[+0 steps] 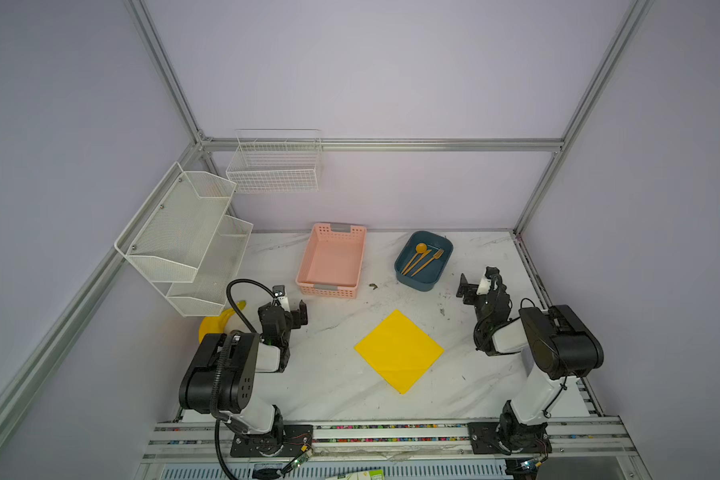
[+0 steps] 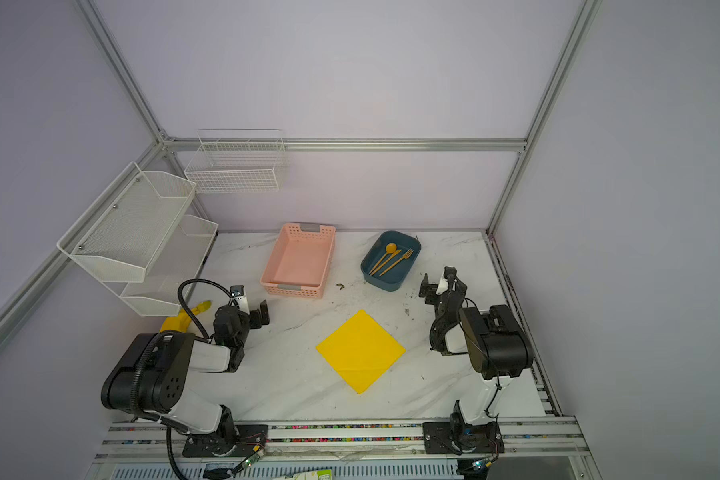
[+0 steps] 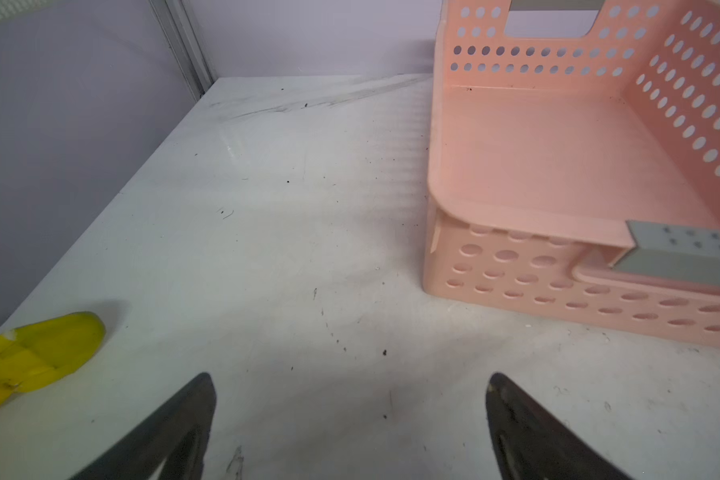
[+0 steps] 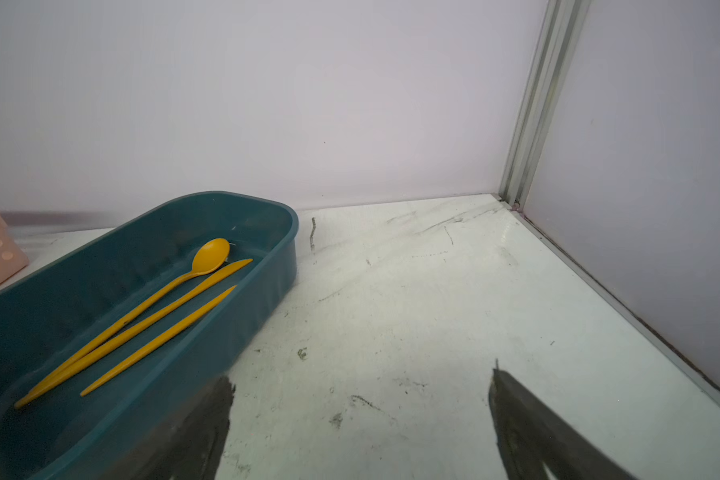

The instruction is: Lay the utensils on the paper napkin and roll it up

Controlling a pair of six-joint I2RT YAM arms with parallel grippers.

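Hovering spread just right of the teal tray (image 1: 416,285) — right pincer (image 1: 479,282) nearest the diagonal utensils (image 1: 422,259) inside; left pincer (image 1: 291,303) spread too.

Both top views look down on the whole table (image 1: 333,386); wrist cameras sit low, facing the back wall (image 3: 308,37).

Soft even light, faint shadows, blurred edges

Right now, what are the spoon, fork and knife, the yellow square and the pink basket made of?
Utensils: probably plastic, one matte orange colour throughout. Yellow square: likely thin paper napkin, flat with a fold crease. Pink basket: moulded plastic, smooth, with punched holes.
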